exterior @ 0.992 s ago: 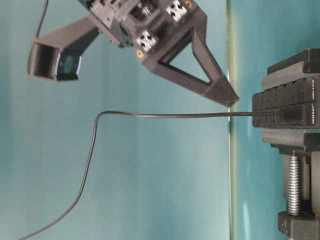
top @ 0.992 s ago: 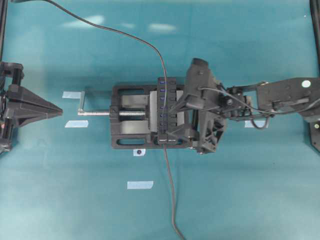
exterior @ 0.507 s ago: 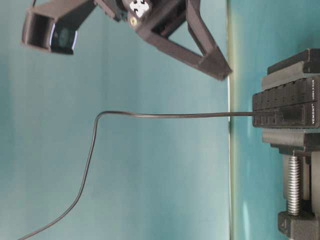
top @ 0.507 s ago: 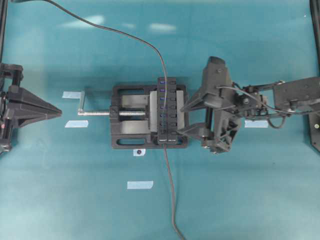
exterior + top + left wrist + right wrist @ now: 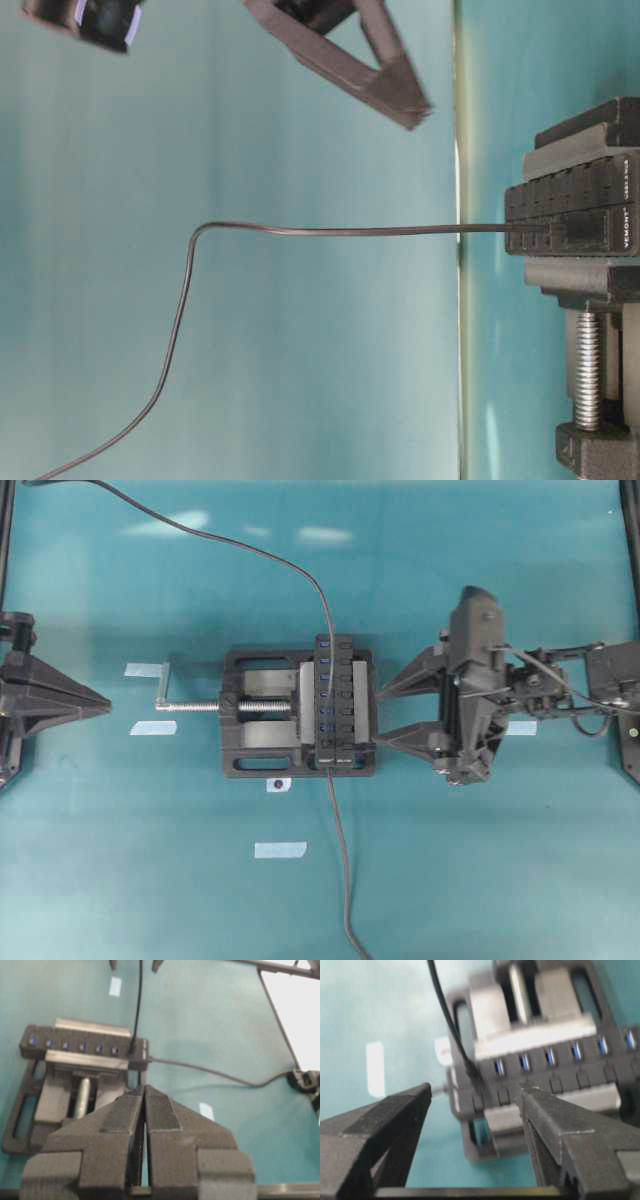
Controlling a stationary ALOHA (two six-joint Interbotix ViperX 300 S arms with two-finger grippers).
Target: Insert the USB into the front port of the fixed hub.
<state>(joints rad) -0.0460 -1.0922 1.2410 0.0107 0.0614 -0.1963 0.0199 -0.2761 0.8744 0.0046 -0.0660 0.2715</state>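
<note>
I'm working a robotics lab bench: a teal-covered desk (image 5: 480,880), blue tape markers (image 5: 280,850), a black vise (image 5: 255,725) clamping the fixed hub (image 5: 335,702), and black frame rails at the edges.

One camera looks straight down from above; another sits low at surface level, turned sideways. Both wrist cameras look closely past their jaws at the fixed hub (image 5: 334,701) from opposite sides.

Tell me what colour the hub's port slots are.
Blue; the slots on the black hub show best in the left wrist view.
</note>
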